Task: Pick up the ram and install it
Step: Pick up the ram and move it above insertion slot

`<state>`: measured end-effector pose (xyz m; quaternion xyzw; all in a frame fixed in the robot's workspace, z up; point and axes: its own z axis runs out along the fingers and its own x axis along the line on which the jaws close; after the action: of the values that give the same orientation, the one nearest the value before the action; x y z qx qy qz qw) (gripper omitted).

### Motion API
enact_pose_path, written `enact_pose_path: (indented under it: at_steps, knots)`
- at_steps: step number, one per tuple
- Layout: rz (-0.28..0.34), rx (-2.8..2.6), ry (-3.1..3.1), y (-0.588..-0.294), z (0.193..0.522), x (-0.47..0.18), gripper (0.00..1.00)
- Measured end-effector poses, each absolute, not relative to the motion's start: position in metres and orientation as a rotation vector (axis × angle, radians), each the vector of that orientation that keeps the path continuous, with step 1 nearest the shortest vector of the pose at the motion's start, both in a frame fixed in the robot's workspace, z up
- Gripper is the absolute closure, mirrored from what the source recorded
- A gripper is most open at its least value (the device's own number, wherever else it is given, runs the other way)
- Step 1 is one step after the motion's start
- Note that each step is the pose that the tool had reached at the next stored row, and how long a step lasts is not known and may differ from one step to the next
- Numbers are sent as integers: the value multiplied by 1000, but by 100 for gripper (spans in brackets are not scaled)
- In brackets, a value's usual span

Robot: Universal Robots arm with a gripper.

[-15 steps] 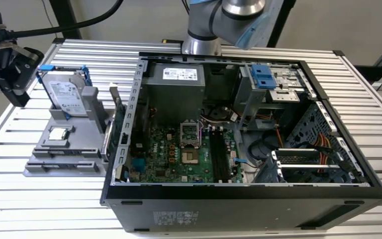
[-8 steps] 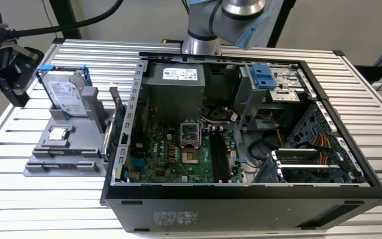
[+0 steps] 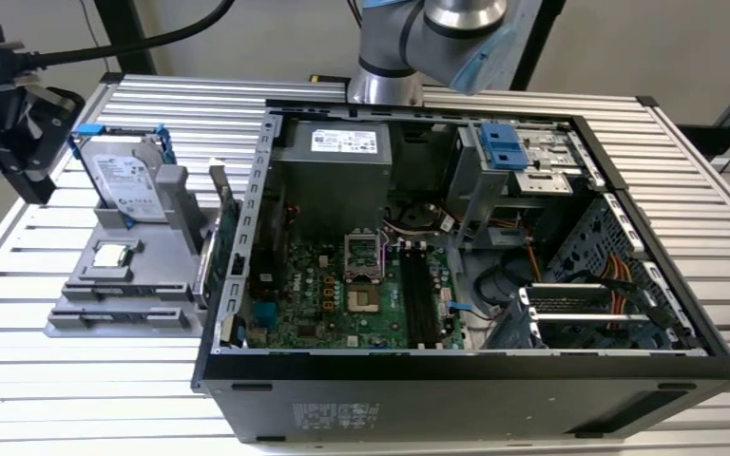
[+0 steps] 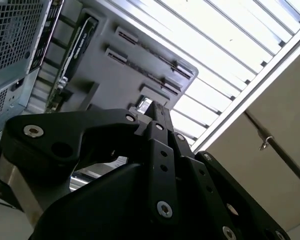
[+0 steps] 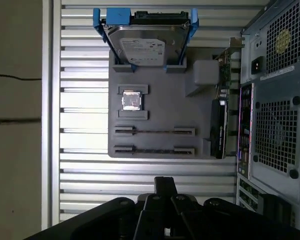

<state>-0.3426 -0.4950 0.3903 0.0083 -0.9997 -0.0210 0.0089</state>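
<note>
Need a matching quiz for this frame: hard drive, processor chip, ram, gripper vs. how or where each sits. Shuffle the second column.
1. hard drive
2. processor chip
3. ram
4. gripper

A. on edge in a long narrow slot of the grey tray
B. over the slatted table, apart from the tray, holding nothing
C. upright in a blue frame
D. flat in a small square pocket of the tray

Pairs: 1-C, 2-D, 3-A, 4-B
</note>
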Motion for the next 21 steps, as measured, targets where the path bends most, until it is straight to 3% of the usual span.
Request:
enact_pose_path:
  at_steps: [21]
  knots:
    - [-62,360,-3098,-495,390,-343,100]
